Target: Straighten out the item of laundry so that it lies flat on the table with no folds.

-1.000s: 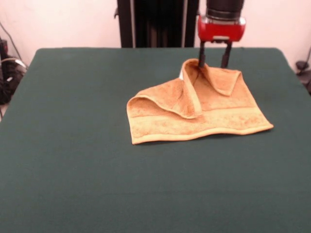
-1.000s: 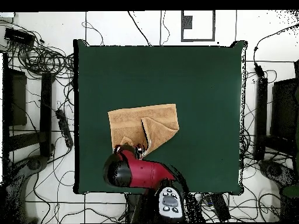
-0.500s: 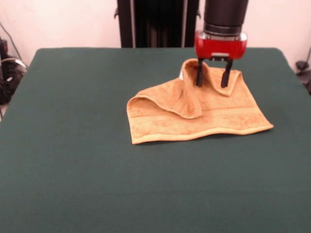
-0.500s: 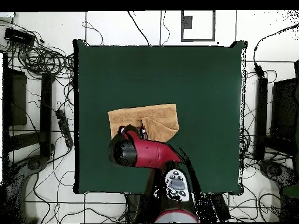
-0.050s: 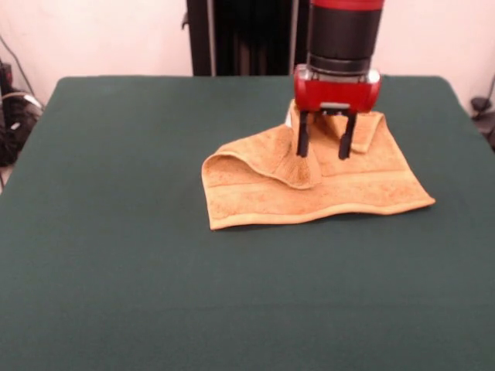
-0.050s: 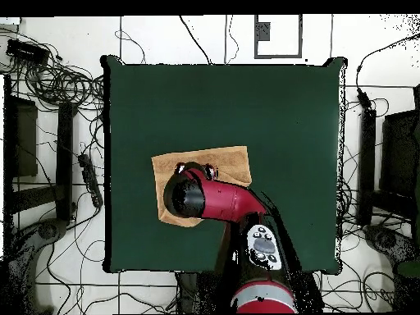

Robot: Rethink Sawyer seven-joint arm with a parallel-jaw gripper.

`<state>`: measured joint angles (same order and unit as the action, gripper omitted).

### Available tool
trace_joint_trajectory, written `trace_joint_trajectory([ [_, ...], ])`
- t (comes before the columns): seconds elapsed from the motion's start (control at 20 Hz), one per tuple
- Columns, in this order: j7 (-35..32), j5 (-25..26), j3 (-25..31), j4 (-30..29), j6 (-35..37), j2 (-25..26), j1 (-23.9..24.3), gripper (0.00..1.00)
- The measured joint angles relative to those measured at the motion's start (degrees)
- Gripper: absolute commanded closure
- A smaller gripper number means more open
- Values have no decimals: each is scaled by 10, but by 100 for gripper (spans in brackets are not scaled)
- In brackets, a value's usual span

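Progress: the towel (image 5: 309, 182) is not yet flat; one flap is doubled over the middle and a second small flap sits at the far corner, so the straightening appears to be at an early stage.
Done so far: the near border lies smooth on the table (image 5: 116, 255), with its long edge showing as a clean line.
Left to do: by the look of it, the folded flap must be drawn back toward the far side and laid out, then the smaller fold opened too.
Claw: the gripper (image 5: 325, 144) hangs over the folded part with its two dark fingers (image 5: 303, 139) spread apart, holding nothing; the tips are still above the top of the fold, one on either side of the raised cloth.
Arm: the red and black arm (image 6: 215, 199) covers much of the towel in the overhead view, leaving only the far strip and one corner in sight.
Towel, position: it lies a little off the table's middle, toward the robot's side, well clear of every edge.
Towel, look: orange-tan terry, a woven band along the near edge, a rounded hump where the flap bends over; a speck of white shows at the far fold, possibly a tag.
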<state>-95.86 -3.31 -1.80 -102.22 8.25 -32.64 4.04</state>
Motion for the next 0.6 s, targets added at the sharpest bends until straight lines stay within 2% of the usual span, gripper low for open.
trace_joint_trajectory([
  [0.6, 0, 4, 2, 41, 14, 28, 8, 0],
])
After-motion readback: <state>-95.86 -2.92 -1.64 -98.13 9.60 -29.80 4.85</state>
